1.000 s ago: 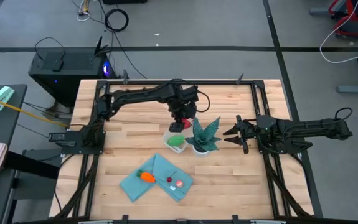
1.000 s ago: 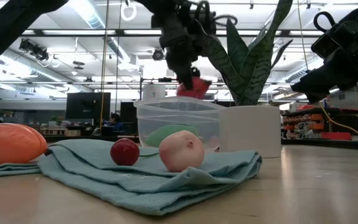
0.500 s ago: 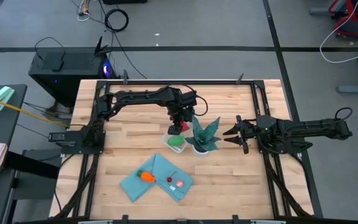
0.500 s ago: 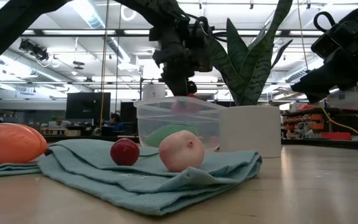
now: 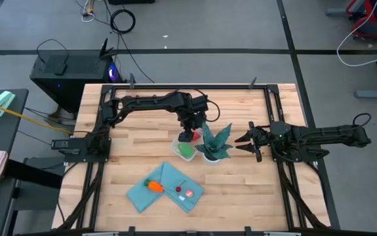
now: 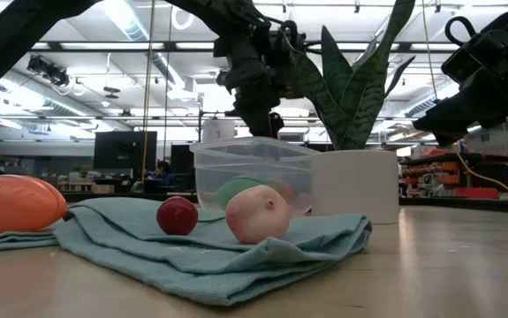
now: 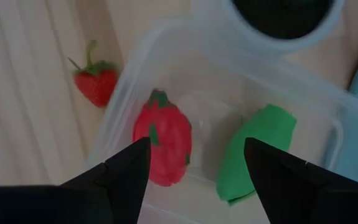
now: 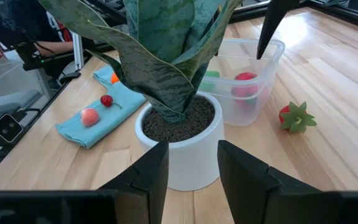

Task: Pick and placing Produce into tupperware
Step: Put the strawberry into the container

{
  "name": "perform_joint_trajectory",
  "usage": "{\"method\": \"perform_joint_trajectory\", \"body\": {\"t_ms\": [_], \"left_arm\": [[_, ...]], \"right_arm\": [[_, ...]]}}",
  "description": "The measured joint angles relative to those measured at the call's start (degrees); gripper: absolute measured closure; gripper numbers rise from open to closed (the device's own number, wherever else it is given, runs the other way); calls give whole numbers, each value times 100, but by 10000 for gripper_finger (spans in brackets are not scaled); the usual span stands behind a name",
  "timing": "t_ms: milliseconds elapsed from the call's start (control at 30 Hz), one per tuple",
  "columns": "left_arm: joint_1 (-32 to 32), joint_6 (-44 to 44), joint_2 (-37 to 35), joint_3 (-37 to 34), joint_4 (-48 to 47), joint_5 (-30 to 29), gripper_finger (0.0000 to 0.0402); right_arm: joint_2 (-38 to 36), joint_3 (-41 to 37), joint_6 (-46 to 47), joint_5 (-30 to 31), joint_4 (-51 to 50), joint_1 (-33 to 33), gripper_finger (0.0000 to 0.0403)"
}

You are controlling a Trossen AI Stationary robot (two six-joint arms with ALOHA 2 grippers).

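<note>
Left wrist view, red produce [image 7: 163, 144] — below open left jaws

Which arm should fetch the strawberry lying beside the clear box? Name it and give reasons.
Left. Its open pincer hangs right over the box, with the strawberry on the wood just beside that box. The right pincer waits beyond the potted plant, which stands in between.
</note>
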Motion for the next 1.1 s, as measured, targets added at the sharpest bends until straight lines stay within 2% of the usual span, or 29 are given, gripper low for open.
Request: {"method": "perform_joint_trajectory", "body": {"t_ms": [333, 500, 700, 933, 1000, 1100], "left_arm": [[289, 194, -7, 1230, -402, -215, 142], [709, -863, -11, 1345, -22, -327, 145], [1232, -1852, -11, 1341, -110, -355, 147], [1720, -1152, -11, 1308, -455, -340, 158], [1821, -747, -9, 1293, -442, 148, 162], [1911, -479, -9, 1293, -22, 1324, 171]], "right_arm": [[2, 0, 2, 0, 0, -1, 258], [0, 0, 2, 0, 0, -1, 258], [0, 0, 2, 0, 0, -1, 258], [0, 0, 167, 120, 3, -1, 258], [0, -1, 227, 225, 5, -1, 258], [0, 0, 215, 555, 7, -8, 258]]}}
